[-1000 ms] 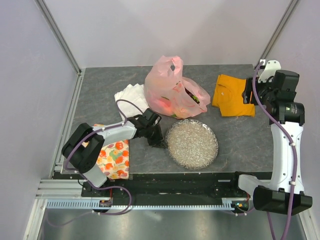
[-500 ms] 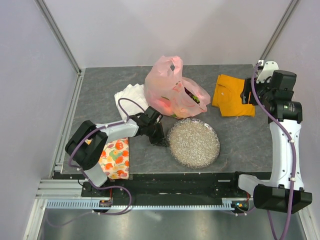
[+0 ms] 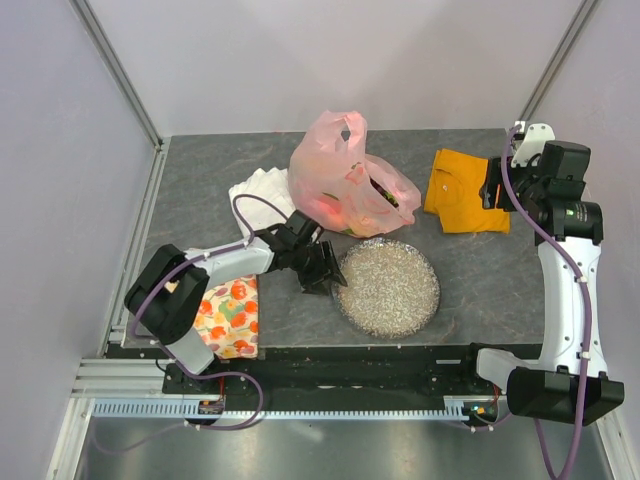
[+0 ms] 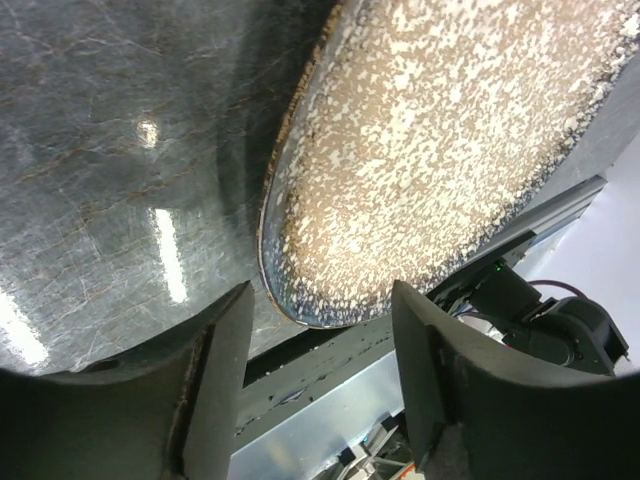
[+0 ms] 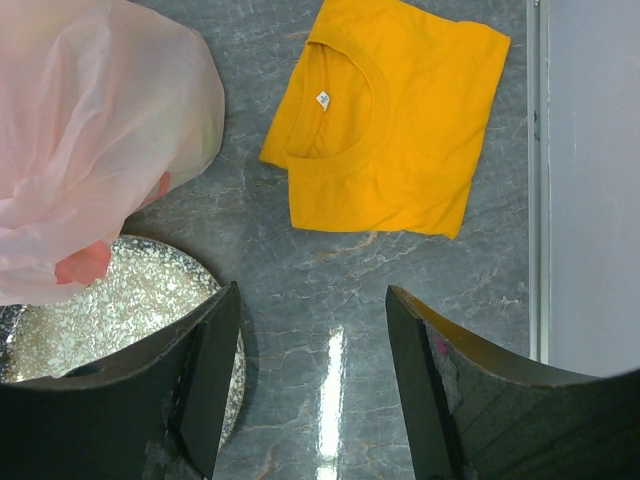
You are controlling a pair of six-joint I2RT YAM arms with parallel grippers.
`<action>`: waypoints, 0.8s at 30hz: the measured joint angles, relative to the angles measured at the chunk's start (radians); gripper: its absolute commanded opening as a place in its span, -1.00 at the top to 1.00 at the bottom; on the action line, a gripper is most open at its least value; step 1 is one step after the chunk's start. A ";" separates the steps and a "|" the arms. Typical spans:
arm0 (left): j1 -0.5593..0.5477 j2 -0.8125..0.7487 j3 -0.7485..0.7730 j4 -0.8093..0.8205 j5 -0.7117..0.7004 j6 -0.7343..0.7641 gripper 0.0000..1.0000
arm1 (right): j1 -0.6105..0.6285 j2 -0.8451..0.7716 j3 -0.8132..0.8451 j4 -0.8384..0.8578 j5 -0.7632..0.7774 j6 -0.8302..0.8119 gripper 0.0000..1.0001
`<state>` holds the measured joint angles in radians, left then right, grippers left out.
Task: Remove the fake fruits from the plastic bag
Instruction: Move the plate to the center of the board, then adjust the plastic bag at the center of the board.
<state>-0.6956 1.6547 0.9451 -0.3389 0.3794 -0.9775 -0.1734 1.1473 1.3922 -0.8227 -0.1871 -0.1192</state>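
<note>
Nearest the arm bases, a flat cloth printed with red and orange fruits [image 3: 230, 315] lay at the front left of the dark grey marbled tabletop [image 3: 190, 190], partly under the left arm. To its right sat a round glittery silver dish [image 3: 390, 290], with nothing on it. The left gripper [image 3: 325, 272] was low at the dish's left rim, and in the left wrist view [image 4: 318, 305] its two dark fingers [image 4: 225, 370] stood well apart with nothing gripped, the curved rim of the dish showing in the gap just past the tips; whether a finger touched the rim could not be told. Behind the dish, near the middle of the table, the thin translucent pink plastic bag [image 3: 340, 178] sat crumpled and puffed up, its lower edge reaching the dish's far rim and overlapping it in the right wrist view [image 5: 95, 130]. The fake fruits [image 3: 384, 194] were inside the bag, seen only as green and dark shapes at its right-facing mouth and a reddish glow through the film; which fruits they were could not be made out. A rumpled white cloth [image 3: 260, 190] lay against the bag's left side. To the bag's right, apart from it, a folded orange-yellow T-shirt [image 3: 462, 192] lay flat, collar toward the bag. The right gripper [image 3: 496, 182] hung above the shirt's right edge, and its wrist view [image 5: 312, 310] showed its fingers [image 5: 205, 380] spread wide and holding nothing, looking down on shirt, bag and dish.
</note>
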 measured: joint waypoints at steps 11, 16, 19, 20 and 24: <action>0.023 -0.110 0.063 -0.161 -0.012 0.058 -0.55 | 0.000 0.028 0.003 0.004 -0.026 -0.001 -0.41; 0.042 -0.224 0.080 -0.199 0.013 0.171 -0.52 | 0.000 0.087 0.056 0.001 -0.065 0.000 -0.58; 0.042 -0.306 0.091 -0.225 0.053 0.275 -0.57 | 0.012 0.134 0.138 -0.020 -0.117 -0.009 -0.61; 0.041 -0.336 0.125 -0.253 0.063 0.327 -0.59 | 0.022 0.147 0.167 -0.021 -0.135 -0.013 -0.61; 0.043 -0.377 0.393 -0.273 0.009 0.542 -0.68 | 0.201 0.161 0.219 -0.024 -0.190 -0.052 -0.62</action>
<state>-0.6521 1.2774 1.3380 -0.6121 0.3882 -0.4355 0.0277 1.3083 1.6115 -0.8463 -0.3771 -0.1711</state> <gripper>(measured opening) 0.817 0.807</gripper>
